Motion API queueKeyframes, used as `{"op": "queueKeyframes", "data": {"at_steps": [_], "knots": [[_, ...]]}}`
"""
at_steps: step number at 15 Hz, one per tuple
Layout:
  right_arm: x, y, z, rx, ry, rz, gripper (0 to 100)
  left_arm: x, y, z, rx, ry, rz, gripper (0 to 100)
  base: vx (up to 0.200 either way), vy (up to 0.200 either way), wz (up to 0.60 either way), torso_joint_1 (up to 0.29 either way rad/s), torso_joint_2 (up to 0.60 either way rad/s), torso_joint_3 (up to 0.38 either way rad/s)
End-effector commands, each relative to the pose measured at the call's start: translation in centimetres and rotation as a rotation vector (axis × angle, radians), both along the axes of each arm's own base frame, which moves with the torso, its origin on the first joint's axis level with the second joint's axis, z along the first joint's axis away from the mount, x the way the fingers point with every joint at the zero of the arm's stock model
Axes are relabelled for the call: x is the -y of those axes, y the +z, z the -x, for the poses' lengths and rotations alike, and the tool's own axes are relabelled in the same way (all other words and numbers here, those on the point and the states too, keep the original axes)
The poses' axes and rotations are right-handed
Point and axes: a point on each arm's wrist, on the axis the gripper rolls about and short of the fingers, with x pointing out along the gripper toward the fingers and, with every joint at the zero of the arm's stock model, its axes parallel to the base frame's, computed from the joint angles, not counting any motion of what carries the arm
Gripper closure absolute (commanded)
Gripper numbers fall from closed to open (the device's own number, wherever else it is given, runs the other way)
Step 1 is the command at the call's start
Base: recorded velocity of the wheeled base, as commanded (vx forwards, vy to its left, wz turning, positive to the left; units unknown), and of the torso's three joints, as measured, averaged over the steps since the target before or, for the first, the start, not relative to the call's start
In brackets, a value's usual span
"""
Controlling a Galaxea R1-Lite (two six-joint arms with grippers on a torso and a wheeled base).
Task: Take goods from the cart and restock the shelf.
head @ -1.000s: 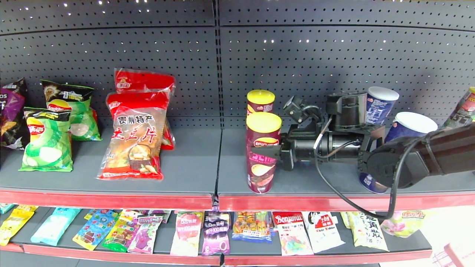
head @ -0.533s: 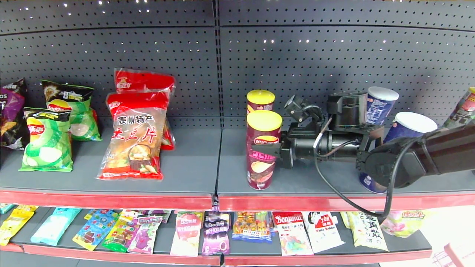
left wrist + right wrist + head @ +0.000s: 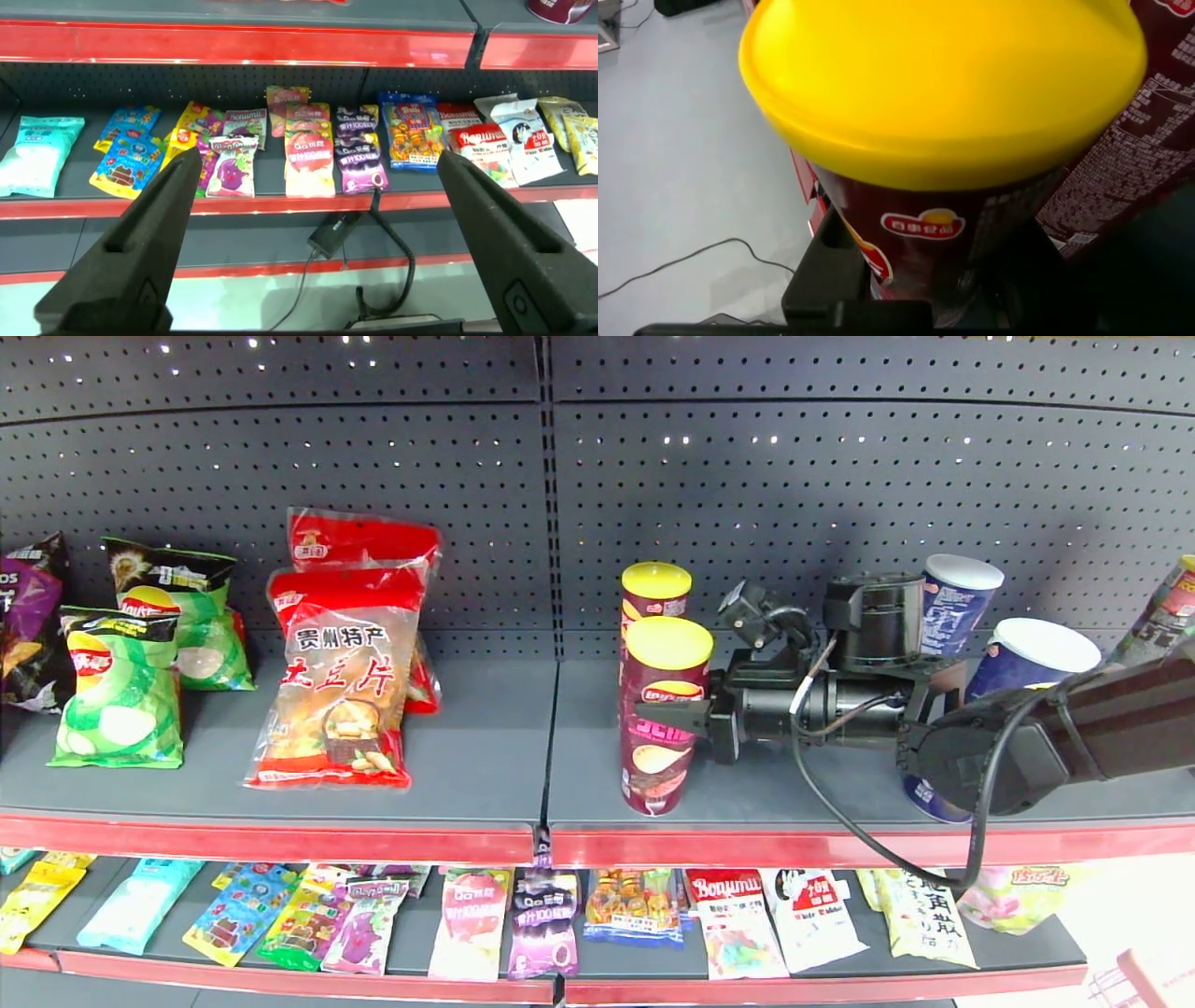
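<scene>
Right pincer (image 3: 667, 717) clamped on yellow-lidded chip can (image 3: 655, 770), upright near front edge of shelf (image 3: 747, 803), second can (image 3: 655, 590) just behind, left pincer (image 3: 318, 157) spread wide

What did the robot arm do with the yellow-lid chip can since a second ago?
The right gripper, staying shut on the yellow-lid can, nudged it slightly back on the shelf, away from its red front edge. The second can behind it, the blue cups and the red bags stayed put. The left gripper stayed open.
</scene>
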Motion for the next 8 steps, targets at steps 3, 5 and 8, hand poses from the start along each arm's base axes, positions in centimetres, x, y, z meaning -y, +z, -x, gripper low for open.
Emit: {"op": "queueKeyframes", "data": {"at_steps": [3, 5, 8], "knots": [[0.06, -0.09, 0.13, -0.008, -0.001, 0.003, 100, 0.0, 0.01, -0.02, -0.002, 0.0, 0.001, 0, 0.0, 0.0, 0.0, 0.0, 0.0, 0.0], [-0.01, -0.01, 0.12, -0.006, 0.001, 0.001, 100, 0.0, 0.01, -0.02, -0.002, 0.0, 0.001, 0, 0.0, 0.0, 0.0, 0.0, 0.0, 0.0], [0.09, 0.2, 0.42, -0.006, 0.001, -0.002, 100, 0.0, 0.01, -0.02, -0.002, 0.0, 0.001, 0, 0.0, 0.0, 0.0, 0.0, 0.0, 0.0]]}}
